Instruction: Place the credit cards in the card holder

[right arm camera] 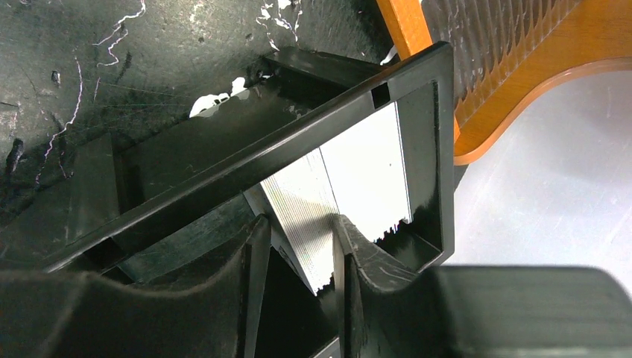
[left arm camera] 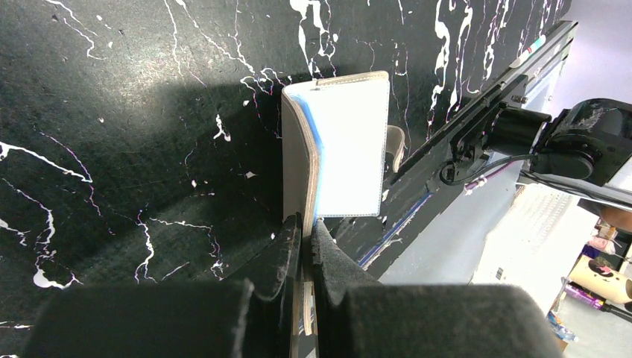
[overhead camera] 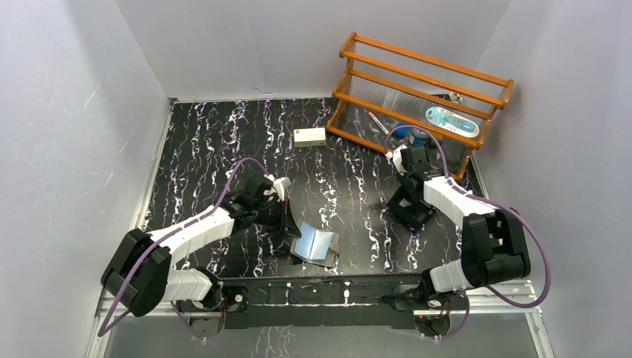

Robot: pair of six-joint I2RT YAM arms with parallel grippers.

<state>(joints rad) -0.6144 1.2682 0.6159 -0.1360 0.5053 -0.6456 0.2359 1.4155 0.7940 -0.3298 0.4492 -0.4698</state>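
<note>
right jaws straddle pale plastic credit cards (right arm camera: pixel 365 171) in the black tray (right arm camera: pixel 298 153), can't tell if pinched.
left jaws clamp the grey-taupe card holder (left arm camera: pixel 350 149) open on the bench (left arm camera: pixel 112 149); cards may lift stacked or snag the rim.

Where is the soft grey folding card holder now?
In the top view, the grey card holder sits open on the black table, midway along its near edge, pinched by the left gripper.
</note>
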